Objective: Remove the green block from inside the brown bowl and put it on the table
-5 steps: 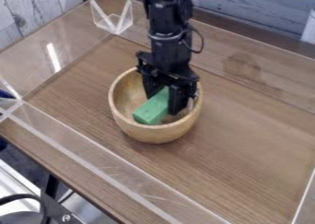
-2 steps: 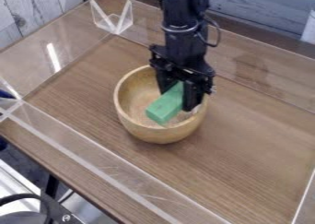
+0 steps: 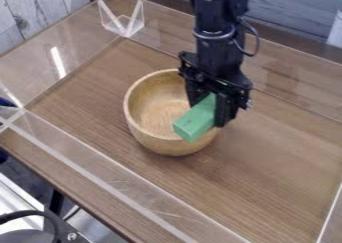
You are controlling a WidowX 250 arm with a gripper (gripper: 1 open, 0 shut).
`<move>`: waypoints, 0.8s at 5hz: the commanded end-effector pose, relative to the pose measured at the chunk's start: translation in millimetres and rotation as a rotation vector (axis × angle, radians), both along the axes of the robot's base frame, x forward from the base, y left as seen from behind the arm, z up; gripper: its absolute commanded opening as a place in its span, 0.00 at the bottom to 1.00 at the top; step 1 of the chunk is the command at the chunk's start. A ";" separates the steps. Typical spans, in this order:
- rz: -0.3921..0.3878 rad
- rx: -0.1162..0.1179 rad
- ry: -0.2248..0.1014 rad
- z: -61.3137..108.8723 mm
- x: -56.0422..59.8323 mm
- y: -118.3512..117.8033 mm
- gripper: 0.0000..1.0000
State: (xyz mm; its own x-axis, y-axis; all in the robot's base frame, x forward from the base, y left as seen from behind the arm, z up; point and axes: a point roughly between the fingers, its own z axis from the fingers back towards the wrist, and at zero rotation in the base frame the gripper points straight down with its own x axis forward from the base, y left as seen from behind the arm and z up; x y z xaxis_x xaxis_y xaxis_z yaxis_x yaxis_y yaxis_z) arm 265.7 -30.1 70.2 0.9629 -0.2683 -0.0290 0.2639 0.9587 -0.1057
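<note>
The green block hangs tilted over the right rim of the brown bowl, its lower end just above the rim. My gripper points straight down and is shut on the block's upper end. The bowl is a round tan wooden one, sitting near the middle of the dark wood-grain table, and its inside shows nothing else. The black arm rises from the gripper toward the top of the view.
Low clear acrylic walls run along the table's front and left edges. A clear bracket stands at the back left corner. Bare tabletop lies right of the bowl and in front of it.
My gripper has carried the green block to the right and slightly up, from the middle of the bowl to over its right rim. The bowl has shifted slightly to the right.
</note>
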 end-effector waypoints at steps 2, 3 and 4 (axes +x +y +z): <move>-0.069 -0.019 -0.058 3.4 6.2 -34.4 0.00; -0.091 -0.022 -0.044 -7.7 2.7 -46.7 0.00; -0.105 -0.027 -0.025 -22.2 -6.6 -59.8 0.00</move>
State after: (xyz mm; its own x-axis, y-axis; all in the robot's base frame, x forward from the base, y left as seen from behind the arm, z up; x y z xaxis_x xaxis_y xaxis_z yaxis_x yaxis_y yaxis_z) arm 253.5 -87.8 39.8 0.9295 -0.3675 -0.0305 0.3610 0.9238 -0.1272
